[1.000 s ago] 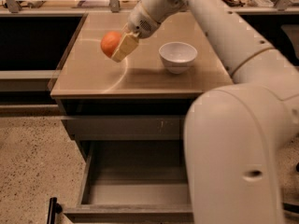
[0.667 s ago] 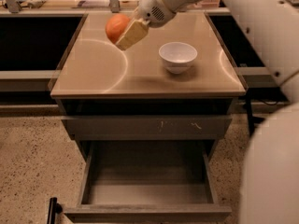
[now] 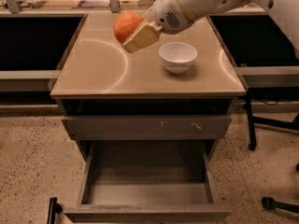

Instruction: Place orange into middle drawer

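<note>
The orange (image 3: pixel 125 25) is a round bright orange fruit held in the air above the cabinet top, left of the white bowl. My gripper (image 3: pixel 133 35) is shut on it, with a tan finger pad (image 3: pixel 141 36) across its right side; the white arm reaches in from the upper right. The middle drawer (image 3: pixel 145 194) is a wide grey metal box pulled open at the bottom of the view, with nothing in it. It lies well below and in front of the held orange.
A white bowl (image 3: pixel 178 56) sits on the tan cabinet top (image 3: pixel 103 73). A closed grey drawer front with pale scratches (image 3: pixel 147 126) is above the open drawer. Dark benches flank the cabinet. A chair base (image 3: pixel 275 202) stands on the speckled floor at right.
The gripper has lifted the orange higher above the cabinet top. The arm has drawn away to the upper right, uncovering the cabinet's right side.
</note>
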### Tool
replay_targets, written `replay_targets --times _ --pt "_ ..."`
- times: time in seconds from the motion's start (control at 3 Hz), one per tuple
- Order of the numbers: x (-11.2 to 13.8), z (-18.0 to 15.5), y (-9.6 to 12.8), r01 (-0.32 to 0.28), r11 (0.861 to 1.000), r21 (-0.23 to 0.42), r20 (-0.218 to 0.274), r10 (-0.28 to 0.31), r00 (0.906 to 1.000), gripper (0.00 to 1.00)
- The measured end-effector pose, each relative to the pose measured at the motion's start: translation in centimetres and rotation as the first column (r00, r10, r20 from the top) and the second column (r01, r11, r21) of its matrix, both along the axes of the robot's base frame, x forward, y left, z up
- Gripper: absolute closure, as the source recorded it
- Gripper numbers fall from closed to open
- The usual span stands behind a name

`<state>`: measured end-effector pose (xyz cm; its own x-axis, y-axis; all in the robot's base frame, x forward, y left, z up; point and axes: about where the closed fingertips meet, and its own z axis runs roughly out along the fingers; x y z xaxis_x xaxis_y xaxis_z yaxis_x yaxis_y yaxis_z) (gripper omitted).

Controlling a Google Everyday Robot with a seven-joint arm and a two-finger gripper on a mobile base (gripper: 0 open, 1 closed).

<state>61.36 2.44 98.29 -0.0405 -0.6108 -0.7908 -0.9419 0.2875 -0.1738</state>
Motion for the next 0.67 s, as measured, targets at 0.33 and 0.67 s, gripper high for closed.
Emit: replay_targets --times 0.33,0.67 --pt "0.0 0.0 0.0 0.000 1.000 0.000 -0.001 0.000 1.0000 1.00" --pt "-0.4 -1.4 -0.2 0.016 1.000 0.018 -0.022 -0.016 0.9996 1.00"
